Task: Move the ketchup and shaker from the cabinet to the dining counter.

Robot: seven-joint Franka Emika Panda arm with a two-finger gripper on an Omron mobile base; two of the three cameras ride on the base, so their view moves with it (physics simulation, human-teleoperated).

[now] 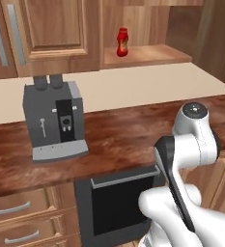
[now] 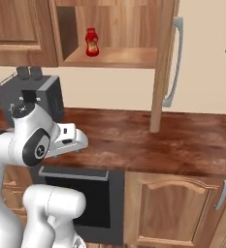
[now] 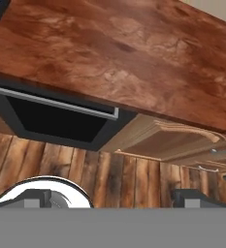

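1. The ketchup (image 1: 122,42) stands upright on the shelf of the open cabinet (image 1: 147,54), cap end up, its long axis vertical.
2. From the right base view the ketchup (image 2: 91,42) sits toward the left of the shelf, well back from the front edge, with the cabinet (image 2: 109,58) door (image 2: 165,63) swung out edge-on to its right.
3. That door carries a long vertical silver handle (image 2: 175,63).
4. The arm (image 1: 189,144) is folded low in front of the wall counter (image 1: 123,135), elbow high, well below and apart from the ketchup.
5. In the right base view the arm's (image 2: 32,140) forearm reaches forward over the counter's (image 2: 158,140) front edge.
6. The gripper (image 3: 112,196) points down along the counter front: its 2 dark fingertips (image 3: 194,197) stand far apart at the bottom of the hand view, spread wide with nothing between them.
7. Past the fingertips lie the reddish-brown counter top (image 3: 134,53), the dark oven (image 3: 51,116) under it and a plank floor (image 3: 119,179).
8. A grey coffee machine (image 1: 53,120) stands on the counter to the left; the oven (image 1: 121,202) sits below, beside drawers (image 1: 22,212) with horizontal handles.
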